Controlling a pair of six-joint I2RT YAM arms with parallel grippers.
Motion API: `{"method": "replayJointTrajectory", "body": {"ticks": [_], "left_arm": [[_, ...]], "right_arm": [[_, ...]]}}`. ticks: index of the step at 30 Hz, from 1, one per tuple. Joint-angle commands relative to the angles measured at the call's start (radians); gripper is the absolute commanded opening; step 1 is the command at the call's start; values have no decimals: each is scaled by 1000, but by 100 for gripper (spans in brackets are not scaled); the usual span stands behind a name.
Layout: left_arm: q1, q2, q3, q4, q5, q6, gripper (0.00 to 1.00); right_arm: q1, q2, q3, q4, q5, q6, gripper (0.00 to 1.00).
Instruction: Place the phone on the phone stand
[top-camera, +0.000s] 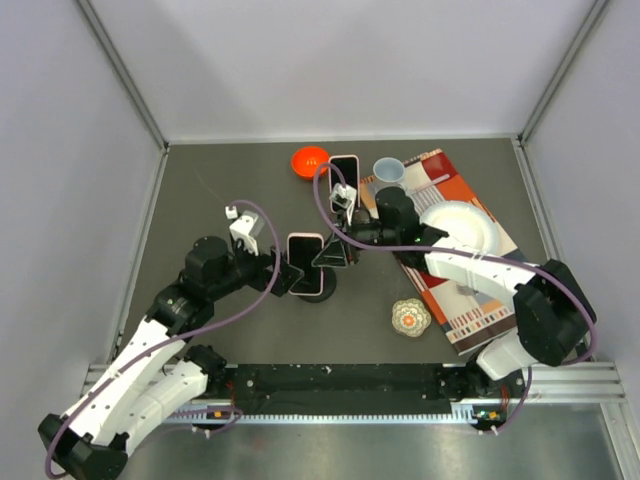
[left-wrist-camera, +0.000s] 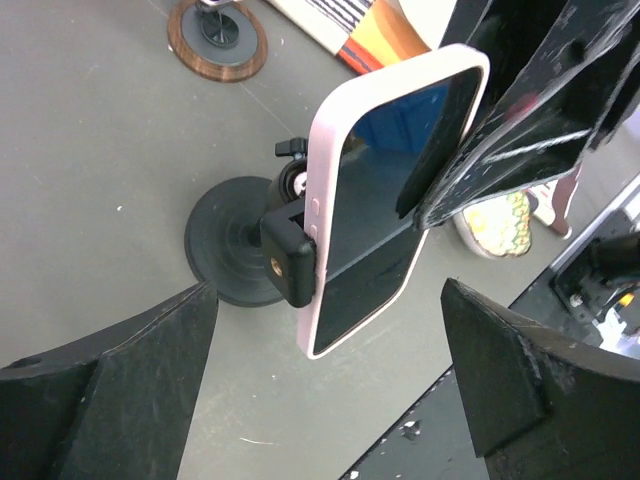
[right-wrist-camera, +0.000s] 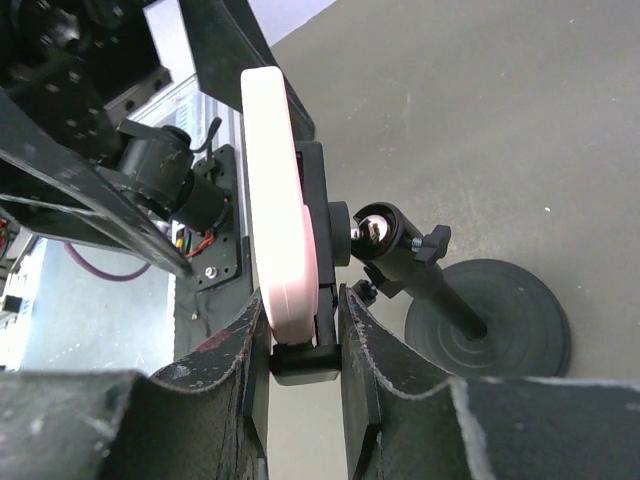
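Observation:
The phone (top-camera: 305, 262), in a pink case with a dark screen, sits upright in the clamp of the phone stand (top-camera: 322, 291), which has a black round base. My right gripper (top-camera: 332, 256) reaches in from the right. In the right wrist view it (right-wrist-camera: 305, 350) is shut on the phone (right-wrist-camera: 275, 200) and the stand's clamp at their lower edge, with the ball joint and the base (right-wrist-camera: 500, 320) behind. My left gripper (top-camera: 283, 275) is open. In the left wrist view its fingers (left-wrist-camera: 120, 380) stand wide apart, short of the phone (left-wrist-camera: 380, 200) and not touching it.
A second phone (top-camera: 344, 172) stands on another stand behind. A red bowl (top-camera: 310, 160) and a pale cup (top-camera: 388, 172) are at the back. A white plate (top-camera: 462, 228) lies on a patterned mat (top-camera: 470, 300). A small patterned object (top-camera: 410, 318) sits near the front.

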Motion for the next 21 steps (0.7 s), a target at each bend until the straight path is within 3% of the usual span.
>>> {"method": "replayJointTrajectory", "body": {"ticks": [1,3,4,8,10,14,17,19,20,21], "left_arm": [[1,-29,134,-124,-50,-36,99],[1,-28,172,-182,-108,-74,99],[1,-26,191,-190,-114,-82,98],[-2,12,307,-224,-116,-158,97],[-5,52,356,-259,-168,-206,92],[-32,98,387,-254,-234,-264,89],[-94,118,409,-250,-315,-272,90],[-129,140,439,-257,-379,-269,89],[-150,170,452,-282,-422,-272,89],[-204,187,464,-297,-468,-270,90]], "right_arm": [[12,26,46,0,-41,-17,0],[12,28,48,1,-21,-8,0],[12,28,51,-6,-11,-5,14],[12,21,63,-13,33,39,33],[12,21,81,-39,42,56,45],[12,0,112,-104,59,78,61],[5,-58,100,-121,68,83,73],[-4,-90,94,-136,68,99,87],[-18,-127,85,-148,90,106,99],[-29,-144,79,-162,99,110,99]]}}
